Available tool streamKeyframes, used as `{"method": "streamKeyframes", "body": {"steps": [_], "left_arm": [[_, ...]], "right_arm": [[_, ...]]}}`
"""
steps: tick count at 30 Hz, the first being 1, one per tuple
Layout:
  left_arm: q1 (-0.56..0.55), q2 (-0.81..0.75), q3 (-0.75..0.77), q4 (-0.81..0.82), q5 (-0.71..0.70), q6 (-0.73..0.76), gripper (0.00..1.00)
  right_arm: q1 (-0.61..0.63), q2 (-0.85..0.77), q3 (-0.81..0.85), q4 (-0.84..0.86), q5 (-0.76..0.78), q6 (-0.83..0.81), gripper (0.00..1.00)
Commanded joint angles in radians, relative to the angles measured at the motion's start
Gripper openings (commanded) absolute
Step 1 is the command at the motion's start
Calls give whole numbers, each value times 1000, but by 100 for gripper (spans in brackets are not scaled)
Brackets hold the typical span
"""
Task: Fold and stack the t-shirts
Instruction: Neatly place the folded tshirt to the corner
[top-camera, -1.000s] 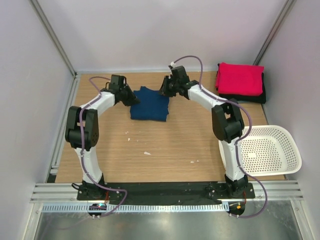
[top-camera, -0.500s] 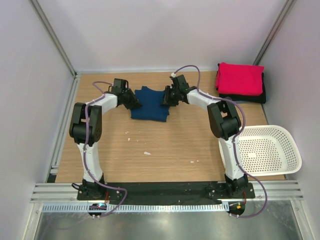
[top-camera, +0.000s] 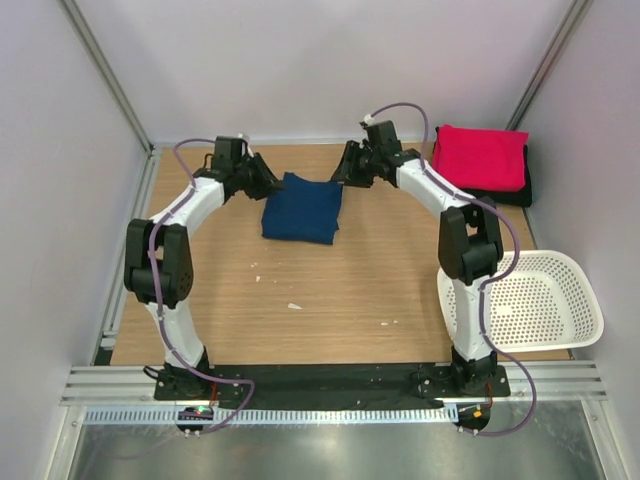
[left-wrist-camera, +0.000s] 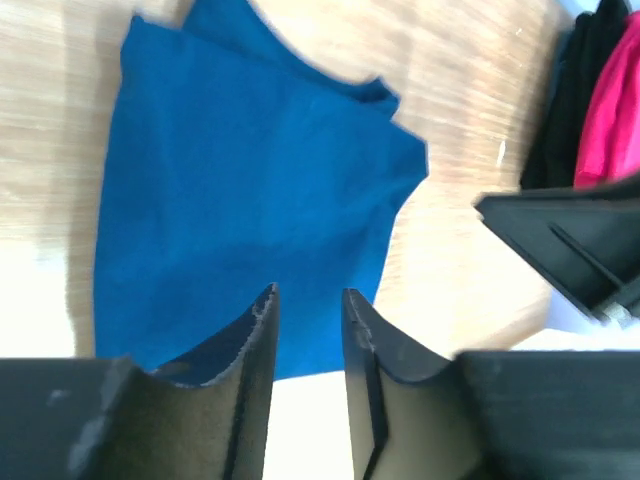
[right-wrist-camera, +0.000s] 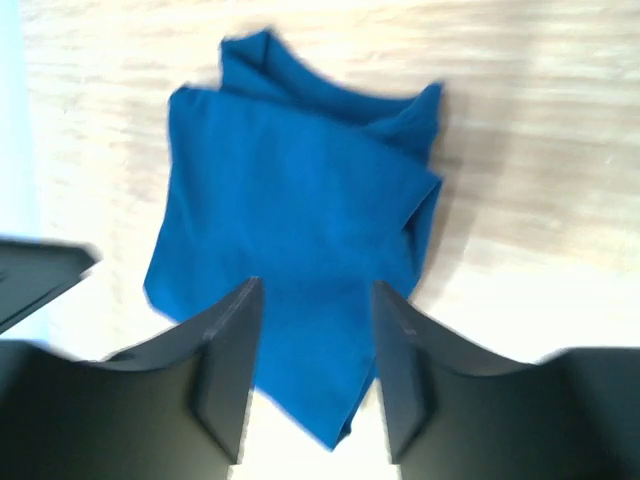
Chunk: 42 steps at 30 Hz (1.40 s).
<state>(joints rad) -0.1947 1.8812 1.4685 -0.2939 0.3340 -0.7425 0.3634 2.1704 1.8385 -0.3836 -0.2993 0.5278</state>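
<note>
**Folded navy blue tee (top-camera: 302, 210) laid on the bench (top-camera: 340, 300), a parted claw at either far corner.**

The tee is spread flat towards the far middle of the bench, folded into a rough rectangle (loose folds are bunched along its far edge). The left claw (left-wrist-camera: 308, 293) is held just beside the far-left corner, its jaws parted narrowly with nothing gripped. The right claw (right-wrist-camera: 315, 288) is held just beside the far-right corner, its jaws set wider and likewise empty. At the bench's far-right corner a folded pink-red tee (top-camera: 480, 157) is stacked on a black tee (top-camera: 522, 190). A white perforated basket (top-camera: 535, 300) is set at the near right edge.
</note>
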Motion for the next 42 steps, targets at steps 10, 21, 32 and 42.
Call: {"method": "streamKeyframes", "body": {"steps": [10,21,32,42], "left_arm": [[-141,5,-157,67,68,-37,13],[-215,168,-194,82,43,-63,8],[-212,-33,-97,-39,70,14,46],[-50,-240,4,-310,-35,83,70]], "right_arm": [[69,-144,-246,38,54,-51,28],[71,-147,-351,45,78,-52,18],[71,-186,-317,109,80,78,78],[83,-123,-413,287,124,310,83]]}}
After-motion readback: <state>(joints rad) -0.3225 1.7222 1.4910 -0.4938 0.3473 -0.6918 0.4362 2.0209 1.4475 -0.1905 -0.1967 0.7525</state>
